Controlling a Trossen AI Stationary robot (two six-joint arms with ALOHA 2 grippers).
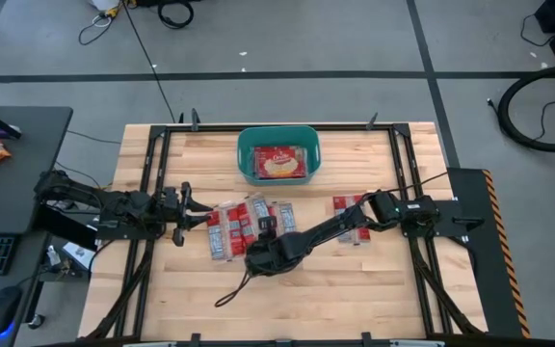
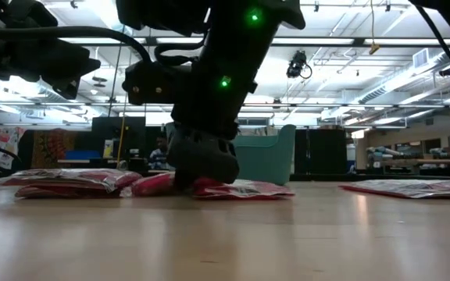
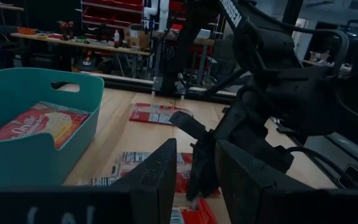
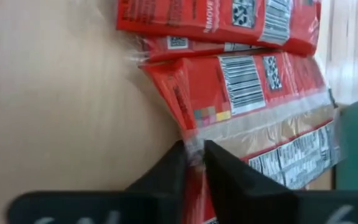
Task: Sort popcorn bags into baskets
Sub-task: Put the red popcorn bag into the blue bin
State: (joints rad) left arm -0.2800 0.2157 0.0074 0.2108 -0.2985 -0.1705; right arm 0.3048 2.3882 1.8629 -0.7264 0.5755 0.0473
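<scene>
Right wrist view: fingers [image 4: 194,163] pinching popcorn bag [image 4: 253,106].

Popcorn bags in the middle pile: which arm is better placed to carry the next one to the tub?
The right. Its gripper is already pinching a popcorn bag; the left gripper waits beside the pile, open.

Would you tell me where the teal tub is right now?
In the high view, the teal tub sits at the table's far edge, centred, behind the scattered popcorn bags.
</scene>
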